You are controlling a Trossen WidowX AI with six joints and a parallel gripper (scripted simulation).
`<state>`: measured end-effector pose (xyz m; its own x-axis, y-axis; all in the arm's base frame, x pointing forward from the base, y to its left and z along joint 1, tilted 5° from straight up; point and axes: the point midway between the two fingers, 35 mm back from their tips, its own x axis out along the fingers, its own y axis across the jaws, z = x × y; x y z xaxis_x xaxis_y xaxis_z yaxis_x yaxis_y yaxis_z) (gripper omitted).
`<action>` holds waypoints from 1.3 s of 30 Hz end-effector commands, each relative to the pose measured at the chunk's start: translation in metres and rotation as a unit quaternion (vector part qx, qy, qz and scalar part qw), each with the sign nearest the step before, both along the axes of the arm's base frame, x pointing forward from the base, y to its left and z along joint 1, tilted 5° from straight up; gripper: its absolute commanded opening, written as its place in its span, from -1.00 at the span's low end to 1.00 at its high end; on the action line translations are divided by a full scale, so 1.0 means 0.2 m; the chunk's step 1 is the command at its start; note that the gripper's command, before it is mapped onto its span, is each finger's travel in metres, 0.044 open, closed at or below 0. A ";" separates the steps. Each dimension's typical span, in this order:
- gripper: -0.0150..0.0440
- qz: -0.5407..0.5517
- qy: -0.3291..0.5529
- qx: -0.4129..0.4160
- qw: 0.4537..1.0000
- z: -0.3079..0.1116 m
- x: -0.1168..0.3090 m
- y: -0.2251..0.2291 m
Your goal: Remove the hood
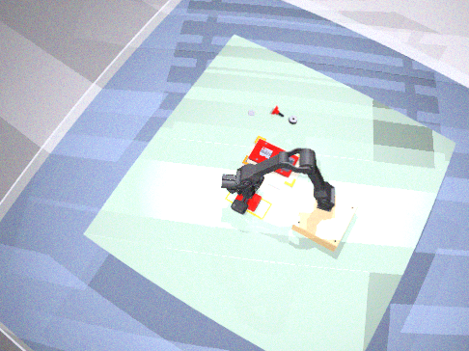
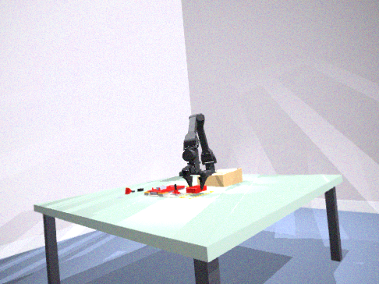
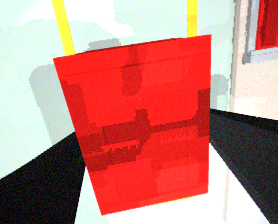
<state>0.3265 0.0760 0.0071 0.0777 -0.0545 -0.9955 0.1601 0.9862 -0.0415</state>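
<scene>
The red hood point(image 1: 255, 202) point(image 2: 196, 189) point(image 3: 172, 175) is a flat-topped block. My gripper point(image 1: 249, 199) point(image 2: 196, 187) point(image 3: 142, 125) is shut on it, with one finger against each long side. The hood is low over the marked area, a yellow outline point(image 1: 266, 211) point(image 3: 192, 20) whose lines run out past the hood's far edge in the wrist view. Whether the hood touches the table cannot be told. The red toy car point(image 1: 258, 149) point(image 3: 270, 25) is beside the area, partly under the arm in the top view.
A light wooden block point(image 1: 338, 223) point(image 2: 234, 176) is by the arm's base. Beyond the car are a red part with a black stem point(image 1: 276, 111) point(image 2: 127, 190), a small wheel point(image 1: 292, 120) and a pale disc point(image 1: 251, 113). A yellow corner mark point(image 1: 289, 182) is near the car.
</scene>
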 end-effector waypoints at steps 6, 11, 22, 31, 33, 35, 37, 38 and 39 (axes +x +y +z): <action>-0.49 0.002 0.001 -0.003 1.000 -0.03 0.00 -0.01; -0.49 0.002 0.001 -0.003 1.000 -0.04 0.00 -0.01; -0.49 0.002 0.001 -0.003 1.000 -0.07 0.00 -0.01; -0.14 0.000 0.000 0.000 1.000 -0.07 0.00 0.00; 0.04 0.000 0.000 0.000 1.000 -0.07 0.00 0.00; 0.22 0.000 0.000 0.000 1.000 -0.07 0.00 0.00; 0.40 0.000 0.000 0.000 1.000 -0.07 0.00 0.00; 0.49 0.000 0.000 0.000 1.000 -0.07 0.00 0.00; 0.58 0.000 0.000 0.000 1.000 -0.07 0.00 0.00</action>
